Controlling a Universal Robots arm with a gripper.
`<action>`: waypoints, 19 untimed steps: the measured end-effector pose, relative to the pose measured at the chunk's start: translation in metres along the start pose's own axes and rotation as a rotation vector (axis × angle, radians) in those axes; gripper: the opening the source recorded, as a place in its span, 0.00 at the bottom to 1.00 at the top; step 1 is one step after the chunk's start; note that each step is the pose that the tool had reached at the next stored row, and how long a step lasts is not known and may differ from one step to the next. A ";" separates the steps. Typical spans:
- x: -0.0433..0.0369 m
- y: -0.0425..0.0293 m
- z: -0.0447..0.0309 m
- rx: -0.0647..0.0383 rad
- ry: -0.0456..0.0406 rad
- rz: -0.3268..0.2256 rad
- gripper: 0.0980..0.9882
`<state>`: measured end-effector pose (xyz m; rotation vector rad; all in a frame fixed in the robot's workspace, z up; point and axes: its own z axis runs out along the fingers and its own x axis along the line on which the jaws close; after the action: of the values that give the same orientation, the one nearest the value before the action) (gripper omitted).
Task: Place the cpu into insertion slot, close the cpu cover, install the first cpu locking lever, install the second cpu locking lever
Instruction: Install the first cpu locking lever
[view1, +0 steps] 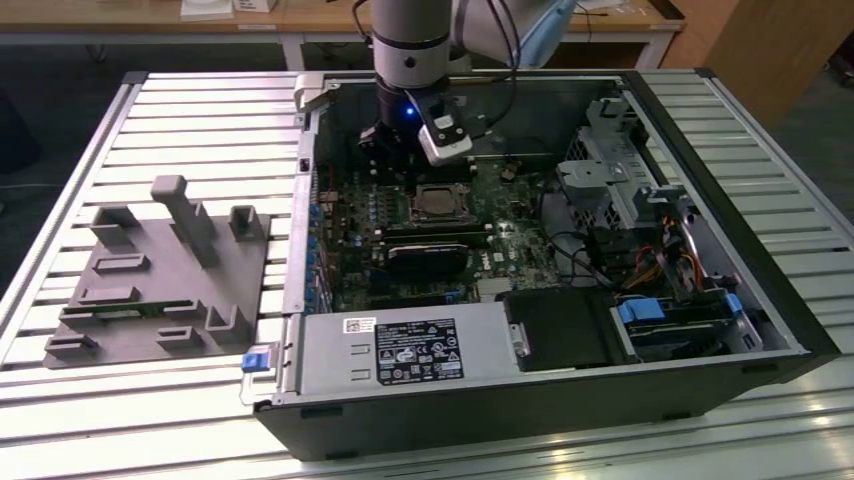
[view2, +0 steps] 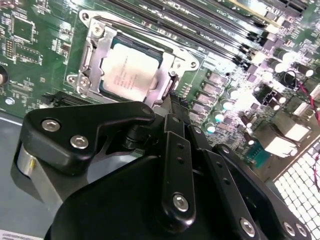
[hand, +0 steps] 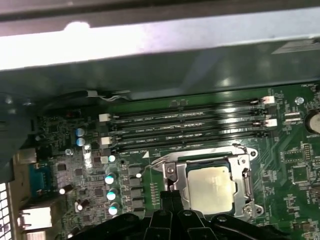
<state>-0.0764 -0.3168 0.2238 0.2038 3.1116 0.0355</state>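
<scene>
Beside the cpu cover (hand: 246, 175) I see my gripper (hand: 171, 196), fingers pressed together (the cpu (hand: 211, 187) sits framed inside).

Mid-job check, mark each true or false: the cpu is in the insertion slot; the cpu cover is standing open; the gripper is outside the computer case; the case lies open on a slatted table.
1. The cpu sits in the insertion slot: true.
2. The cpu cover stands open: false; it lies flat, framing the cpu.
3. The gripper is outside the computer case: false; it is down inside it, at the cover's edge.
4. The computer case lies open on a slatted table: true.
</scene>
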 end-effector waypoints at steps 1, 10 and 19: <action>0.0005 0.0000 0.0000 0.000 -0.0001 0.000 0.01; 0.0005 0.0001 -0.0073 0.000 -0.0002 0.000 0.01; 0.0002 0.0004 -0.0211 0.000 -0.0002 0.000 0.01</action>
<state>-0.0770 -0.3168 0.2449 0.2038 3.1114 0.0353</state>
